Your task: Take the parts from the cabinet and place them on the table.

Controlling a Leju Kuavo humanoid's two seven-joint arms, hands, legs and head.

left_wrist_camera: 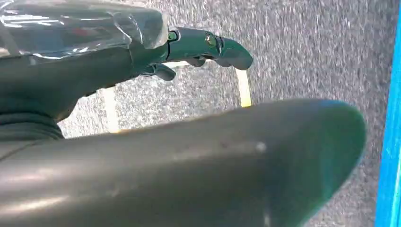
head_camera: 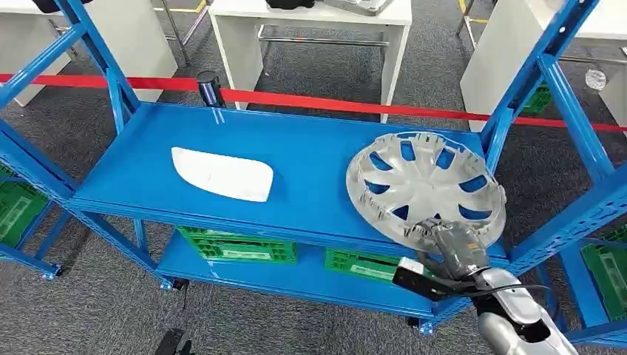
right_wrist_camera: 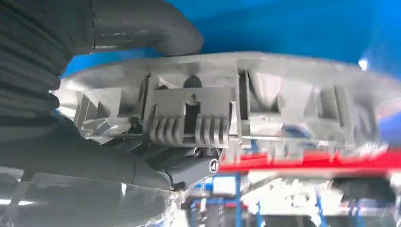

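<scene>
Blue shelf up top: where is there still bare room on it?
The blue shelf is bare between the white panel and the silver wheel cover, and along the back near the red tape. The right end is crowded: the right hand grips the cover's rim.

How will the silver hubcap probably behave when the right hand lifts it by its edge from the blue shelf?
The hubcap looks like thin moulded plastic with open slots, so probably light and fairly stiff, with slight flex. The right hand grips only its near rim, so the far side may droop. Its smooth silver face could slip.
</scene>
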